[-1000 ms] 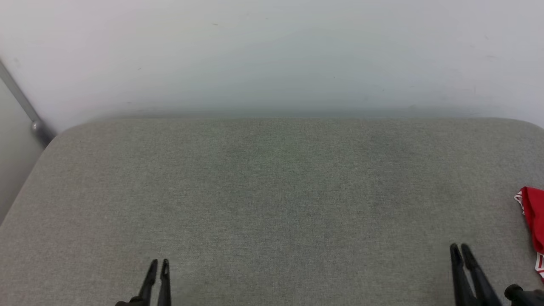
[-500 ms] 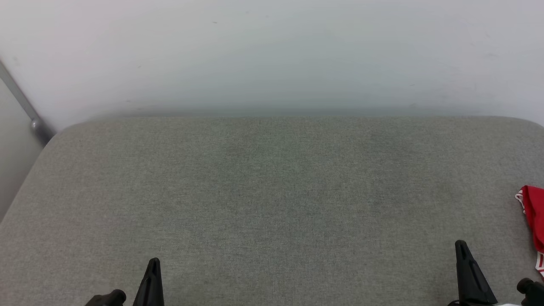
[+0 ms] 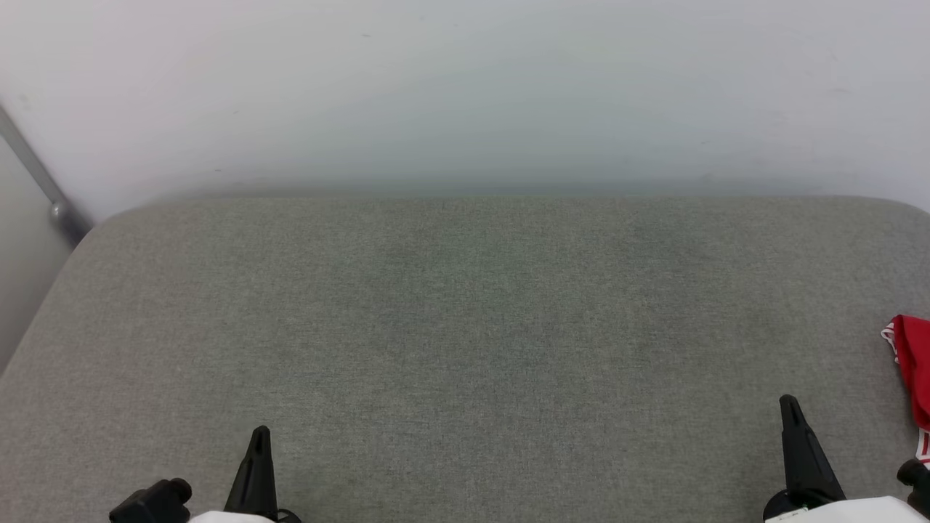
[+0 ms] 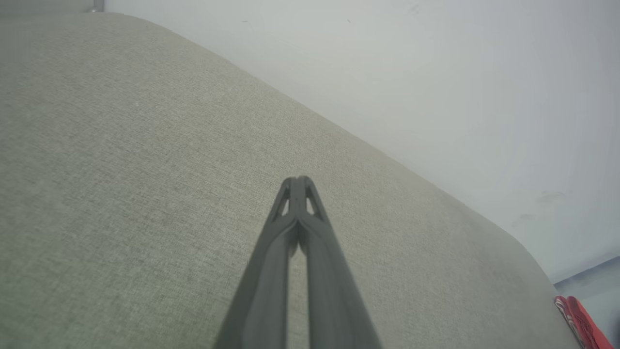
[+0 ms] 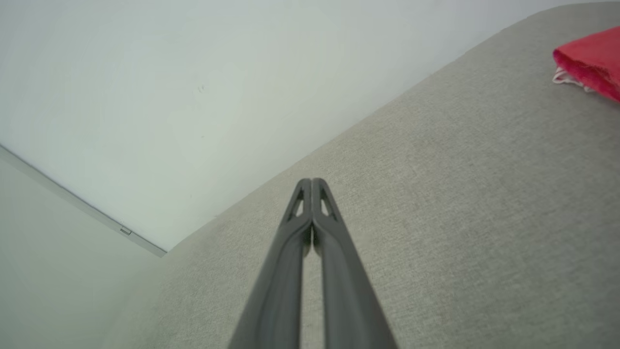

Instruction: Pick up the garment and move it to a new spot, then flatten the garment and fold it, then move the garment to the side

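1. Far out at 3 o'clock in the head view, the garment [image 3: 912, 363] lies on the grey cushioned surface [image 3: 465, 327], cut off by the frame edge.
2. The right gripper [image 3: 788, 403] is near it but apart. The red cloth lies at about 2 o'clock from its fingers, which are clenched together and empty.
3. The left gripper [image 3: 259, 434], at 7 o'clock and well apart from the garment, has its fingers pressed together too, grasping nothing.
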Controlling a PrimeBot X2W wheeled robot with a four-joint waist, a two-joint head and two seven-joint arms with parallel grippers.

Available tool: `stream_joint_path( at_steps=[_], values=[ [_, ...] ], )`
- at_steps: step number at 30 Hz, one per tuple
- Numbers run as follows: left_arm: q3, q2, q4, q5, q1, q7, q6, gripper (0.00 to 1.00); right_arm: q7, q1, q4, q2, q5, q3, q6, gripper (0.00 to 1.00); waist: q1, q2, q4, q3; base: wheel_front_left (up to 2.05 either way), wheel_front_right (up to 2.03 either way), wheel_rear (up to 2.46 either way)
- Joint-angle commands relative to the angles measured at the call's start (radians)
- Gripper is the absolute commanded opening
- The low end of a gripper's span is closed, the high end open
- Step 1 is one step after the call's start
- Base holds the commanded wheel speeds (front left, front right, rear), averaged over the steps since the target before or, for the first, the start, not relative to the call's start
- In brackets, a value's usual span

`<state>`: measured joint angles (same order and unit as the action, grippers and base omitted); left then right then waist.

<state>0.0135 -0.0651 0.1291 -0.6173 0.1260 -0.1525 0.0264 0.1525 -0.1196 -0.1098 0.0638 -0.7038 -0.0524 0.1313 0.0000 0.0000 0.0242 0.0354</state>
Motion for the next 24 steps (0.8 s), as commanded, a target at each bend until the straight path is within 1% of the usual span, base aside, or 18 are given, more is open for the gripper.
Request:
stream_joint_path(
  at_steps=[1,13,24],
  values=[
    [-0.006,-0.009,-0.009,-0.033,-0.029,0.004,0.006,0.0,-0.005,0.027,0.006,0.01,-0.03,0.0,0.0,0.0,0.0,0.0,0.0,0.0,0.0,0.0,0.0],
    [-0.017,-0.013,0.01,-0.216,-0.067,0.044,0.025,0.0,-0.046,0.065,-0.018,0.013,-0.197,-0.002,0.0,0.0,0.0,0.0,-0.003,-0.005,0.0,0.0,0.0],
    [-0.03,-0.014,0.028,-0.362,-0.097,0.077,0.039,0.0,-0.079,0.097,-0.038,0.015,-0.331,-0.005,0.0,0.0,0.0,0.0,-0.006,-0.01,0.0,0.0,0.0]
  ],
)
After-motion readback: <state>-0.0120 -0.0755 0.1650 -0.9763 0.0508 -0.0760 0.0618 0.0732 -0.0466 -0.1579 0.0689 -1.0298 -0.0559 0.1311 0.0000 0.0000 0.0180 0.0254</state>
